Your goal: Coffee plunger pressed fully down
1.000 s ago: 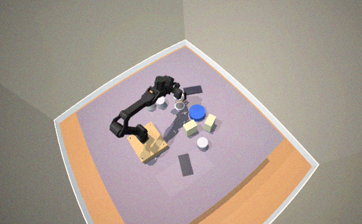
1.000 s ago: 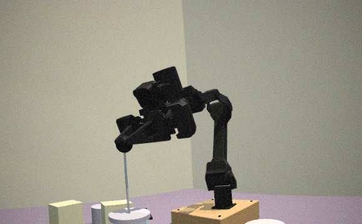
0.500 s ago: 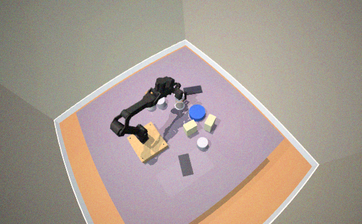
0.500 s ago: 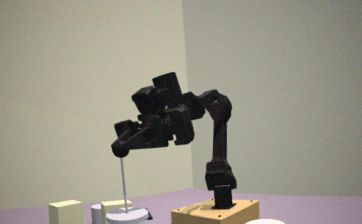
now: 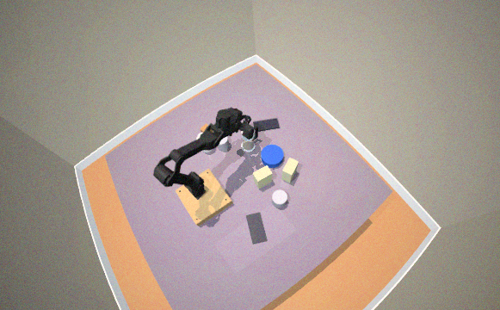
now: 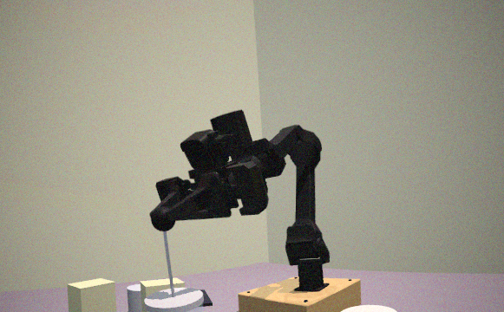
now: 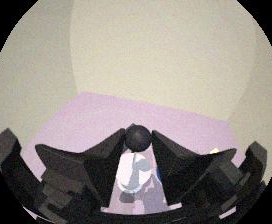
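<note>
The exterior view's lower edge cuts off the coffee press (image 6: 173, 300) body, and the arm (image 5: 191, 148) in the top view partly covers a white cylinder (image 5: 225, 144) beside it.

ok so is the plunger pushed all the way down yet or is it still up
Still up. In the exterior view a long stretch of the rod shows between the knob, gripped in the jaws, and the lid of the press.
</note>
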Tool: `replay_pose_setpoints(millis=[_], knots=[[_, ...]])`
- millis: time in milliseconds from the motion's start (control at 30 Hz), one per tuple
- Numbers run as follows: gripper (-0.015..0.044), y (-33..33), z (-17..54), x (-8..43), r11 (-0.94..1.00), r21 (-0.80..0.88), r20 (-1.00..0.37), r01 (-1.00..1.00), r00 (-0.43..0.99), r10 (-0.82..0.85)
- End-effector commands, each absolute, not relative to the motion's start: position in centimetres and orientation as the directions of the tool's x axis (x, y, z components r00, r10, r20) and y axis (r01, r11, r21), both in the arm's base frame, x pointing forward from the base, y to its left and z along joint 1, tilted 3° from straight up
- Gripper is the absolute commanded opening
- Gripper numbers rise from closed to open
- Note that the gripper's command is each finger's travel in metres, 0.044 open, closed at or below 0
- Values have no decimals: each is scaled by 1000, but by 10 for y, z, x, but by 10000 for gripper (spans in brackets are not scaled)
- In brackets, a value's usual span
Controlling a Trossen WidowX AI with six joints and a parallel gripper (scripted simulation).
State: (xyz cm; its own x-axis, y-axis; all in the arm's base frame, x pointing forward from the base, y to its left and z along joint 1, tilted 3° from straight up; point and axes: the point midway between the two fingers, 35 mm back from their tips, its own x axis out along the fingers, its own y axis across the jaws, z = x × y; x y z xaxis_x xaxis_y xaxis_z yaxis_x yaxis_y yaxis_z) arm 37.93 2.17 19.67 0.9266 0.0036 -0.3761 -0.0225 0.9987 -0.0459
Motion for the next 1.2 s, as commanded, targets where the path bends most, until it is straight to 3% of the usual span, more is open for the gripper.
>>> replay_pose_setpoints(millis=[0, 1167], knots=[[123, 20, 150, 373, 998, -56, -481, -30, 877, -1], [123, 18, 130, 392, 998, -57, -480, -30, 877, -1]])
